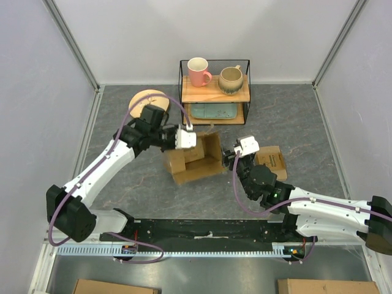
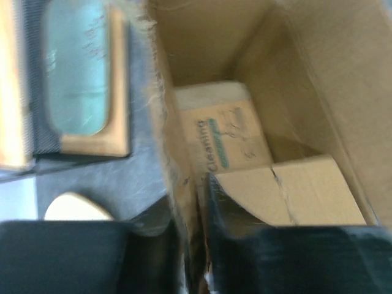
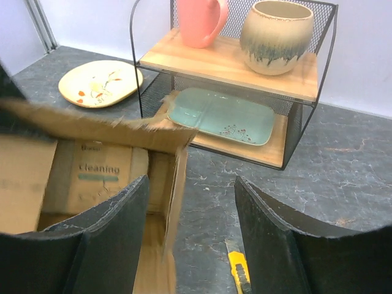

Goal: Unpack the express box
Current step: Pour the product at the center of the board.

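The left gripper (image 2: pixel 193 211) is seen clamped on the box (image 2: pixel 294 92) wall, the right gripper (image 3: pixel 191 202) is partly open at the opposite flap, the opened box is sat on the table (image 1: pixel 294 116) before the rack (image 1: pixel 214 92), and the packet (image 2: pixel 223 138) print inside plus a yellow knife (image 3: pixel 240 269) get caught only by wrist cams.

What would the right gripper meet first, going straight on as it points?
Probably the express box: its side wall stands between the right gripper's open jaws. The wire shelf is farther back; depth unclear.
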Motion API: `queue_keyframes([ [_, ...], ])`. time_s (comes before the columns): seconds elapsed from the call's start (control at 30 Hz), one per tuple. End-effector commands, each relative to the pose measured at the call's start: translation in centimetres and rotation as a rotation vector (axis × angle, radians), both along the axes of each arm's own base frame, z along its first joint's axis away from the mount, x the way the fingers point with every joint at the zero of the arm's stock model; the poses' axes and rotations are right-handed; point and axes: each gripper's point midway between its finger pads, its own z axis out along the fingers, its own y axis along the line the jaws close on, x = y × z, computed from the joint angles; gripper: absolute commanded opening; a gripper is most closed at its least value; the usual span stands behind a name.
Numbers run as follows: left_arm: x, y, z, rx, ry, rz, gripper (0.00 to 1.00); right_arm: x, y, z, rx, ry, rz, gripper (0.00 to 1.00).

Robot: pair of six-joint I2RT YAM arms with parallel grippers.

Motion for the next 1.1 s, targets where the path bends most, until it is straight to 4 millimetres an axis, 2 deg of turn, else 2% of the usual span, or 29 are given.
queue_keyframes([
  [0.0,-10.5,-0.2,-5.9,0.104,0.324,-0.198,0.4,0.8,-0.5,1.7,0.057,-0.011,-0.051,0.66],
  [0.07,-14.6,0.3,-7.0,0.119,0.488,-0.282,0.46,1.0,-0.8,2.4,0.061,-0.014,-0.07,0.66],
  [0.13,-18.3,1.2,-7.0,0.115,0.653,-0.315,0.63,1.2,-0.9,3.3,0.077,-0.018,-0.068,0.67],
  [0.17,-19.2,1.5,-6.9,0.116,0.666,-0.347,0.79,1.4,-0.9,3.6,0.086,-0.02,-0.066,0.67],
  [0.2,-19.7,1.7,-6.7,0.116,0.685,-0.351,0.99,1.5,-0.8,3.8,0.091,-0.02,-0.06,0.68],
  [0.27,-20.4,2.0,-5.7,0.104,0.695,-0.343,0.99,1.8,-0.8,4.4,0.101,-0.013,-0.071,0.68],
  [0.33,-19.3,1.8,-4.9,0.092,0.643,-0.302,0.99,2.1,-0.4,4.9,0.126,0.008,-0.056,0.68],
  [0.37,-18.7,1.6,-3.9,0.065,0.623,-0.245,0.99,2.7,-0.1,4.7,0.126,0.024,-0.037,0.7],
  [0.4,-17.8,1.7,-3.3,0.042,0.596,-0.199,0.99,3.4,0.7,3.4,0.105,0.068,-0.03,0.71],
  [0.43,-16.7,2.0,-2.9,0.031,0.565,-0.147,0.99,3.9,1.2,3.0,0.082,0.106,-0.018,0.73],
  [0.47,-15.0,1.7,-1.9,-0.022,0.538,-0.066,0.99,4.6,1.8,2.1,0.097,0.149,-0.001,0.77],
  [0.5,-13.0,2.8,-1.1,-0.073,0.523,0.044,0.99,5.2,2.5,0.5,0.074,0.193,0.008,0.78],
  [0.57,-10.9,3.8,1.0,-0.175,0.565,0.166,0.99,5.8,3.1,-0.8,0.107,0.257,0.03,0.84],
  [0.6,-9.2,5.7,0.8,-0.219,0.62,0.265,0.99,6.0,3.6,-1.9,0.101,0.293,0.049,0.87],
  [0.67,-8.0,6.4,1.8,-0.306,0.704,0.317,0.99,6.3,3.5,-3.4,0.106,0.346,0.049,0.95],
  [0.7,-7.7,7.2,0.7,-0.314,0.819,0.374,0.99,6.2,3.8,-4.2,0.122,0.384,0.069,0.96],
  [0.73,-7.6,7.1,0.9,-0.337,0.864,0.369,0.99,6.2,3.8,-5.1,0.127,0.41,0.072,0.97],
  [0.83,-8.0,6.6,-1.1,-0.339,1.082,0.412,1.0,6.2,3.9,-7.6,0.156,0.515,0.091,0.98],
  [1.03,-8.3,5.9,-5.5,-0.328,1.314,0.454,1.0,6.6,4.7,-11.5,0.239,0.661,0.159,0.98],
  [1.07,-8.6,5.7,-5.7,-0.323,1.333,0.44,1.0,6.5,5.0,-12.8,0.23,0.697,0.164,0.98],
])
